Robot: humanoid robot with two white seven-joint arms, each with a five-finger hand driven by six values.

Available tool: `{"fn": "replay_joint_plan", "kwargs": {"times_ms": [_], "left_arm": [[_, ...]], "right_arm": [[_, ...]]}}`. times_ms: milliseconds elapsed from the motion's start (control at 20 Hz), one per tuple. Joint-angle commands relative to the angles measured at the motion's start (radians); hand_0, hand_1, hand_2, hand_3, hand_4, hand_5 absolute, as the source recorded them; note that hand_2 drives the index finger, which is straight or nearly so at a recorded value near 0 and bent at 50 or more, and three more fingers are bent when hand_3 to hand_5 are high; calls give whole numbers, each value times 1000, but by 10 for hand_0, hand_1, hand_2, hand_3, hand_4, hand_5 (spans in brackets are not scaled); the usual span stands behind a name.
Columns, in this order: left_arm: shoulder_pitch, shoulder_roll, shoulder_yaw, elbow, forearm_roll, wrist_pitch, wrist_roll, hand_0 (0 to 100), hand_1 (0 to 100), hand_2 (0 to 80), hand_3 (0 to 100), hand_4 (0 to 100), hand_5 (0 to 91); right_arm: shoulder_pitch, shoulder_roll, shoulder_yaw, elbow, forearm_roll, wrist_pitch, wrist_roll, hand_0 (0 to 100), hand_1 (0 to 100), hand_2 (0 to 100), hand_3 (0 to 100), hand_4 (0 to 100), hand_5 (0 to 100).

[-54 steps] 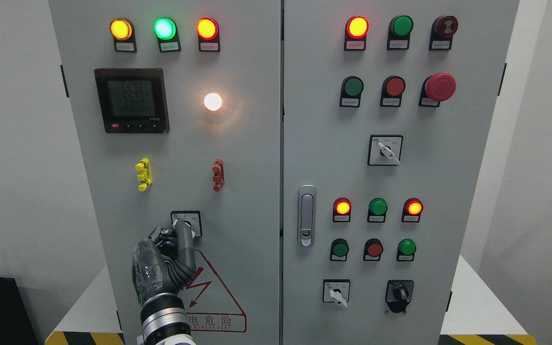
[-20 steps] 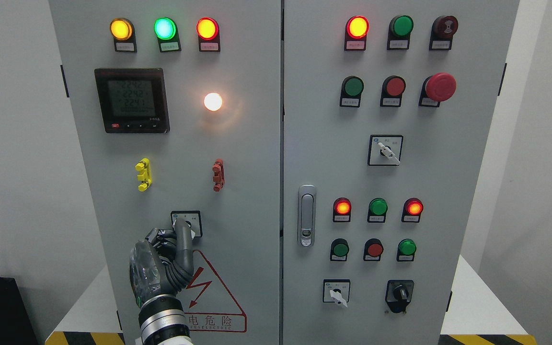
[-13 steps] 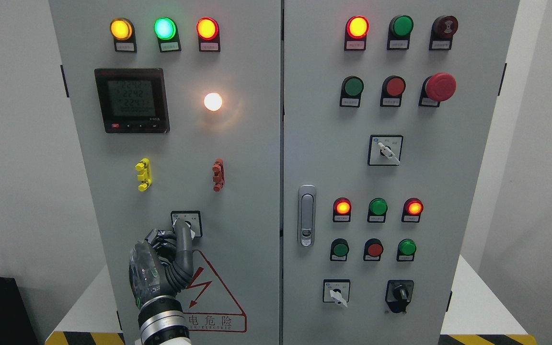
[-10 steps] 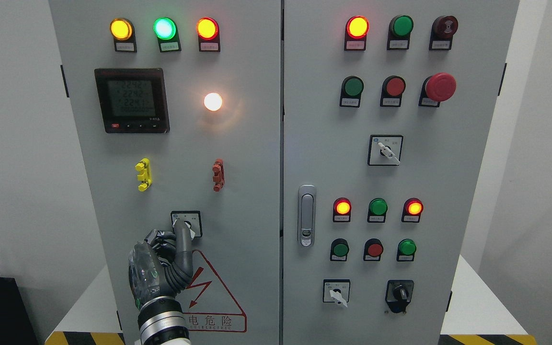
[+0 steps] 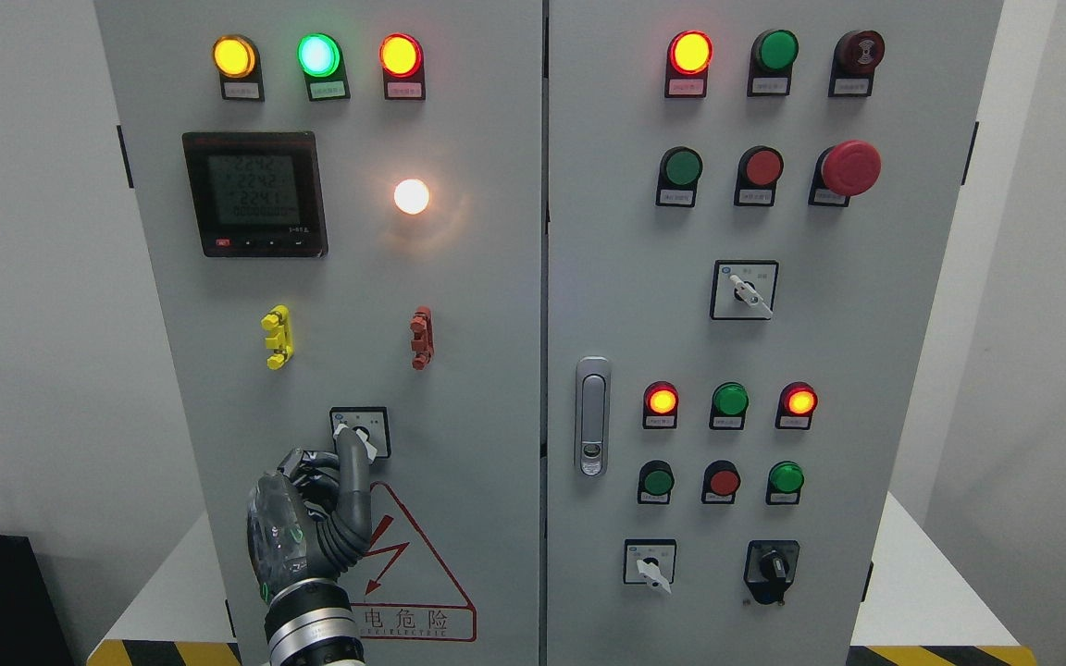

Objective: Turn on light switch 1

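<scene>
while my left hand (image 5: 311, 518) sits low on the left cabinet door (image 5: 487, 305), its index finger (image 5: 353, 462) is stretched up against the rotary switch (image 5: 362, 431) (other fingers curled in, gripping nothing). that switch sits just above the red warning triangle (image 5: 417, 573), and the white lamp (image 5: 411, 196) higher up is glowing.

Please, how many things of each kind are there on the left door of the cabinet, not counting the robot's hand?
Round lamps: 4
Digital meter: 1
Plastic clips: 2
Rotary switch: 1
Warning triangle: 1
Total: 9
</scene>
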Motion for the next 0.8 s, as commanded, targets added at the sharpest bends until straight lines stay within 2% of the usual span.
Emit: {"fn": "replay_joint_plan", "kwargs": {"times_ms": [0,250,450,600,750], "left_arm": [[17,0,0,-35,0,-1,-3,347,244,613,914,890,793],[45,3,3,-51,0,-5,-6,334,248,613,916,891,793],[94,5,15,-55,0,-88,-32,339,220,594,909,892,767],[141,9,44,-59,0,-203,-58,314,214,576,890,868,666],[190,12,95,-62,3,-269,-98,290,207,563,867,833,495]], "right_arm": [[0,0,1,0,0,1,1,120,389,0,0,0,0],[-1,0,1,0,0,1,1,120,389,0,0,0,0],[0,0,1,0,0,1,1,120,389,0,0,0,0],[0,0,1,0,0,1,1,120,389,0,0,0,0],[0,0,1,0,0,1,1,120,389,0,0,0,0]]}}
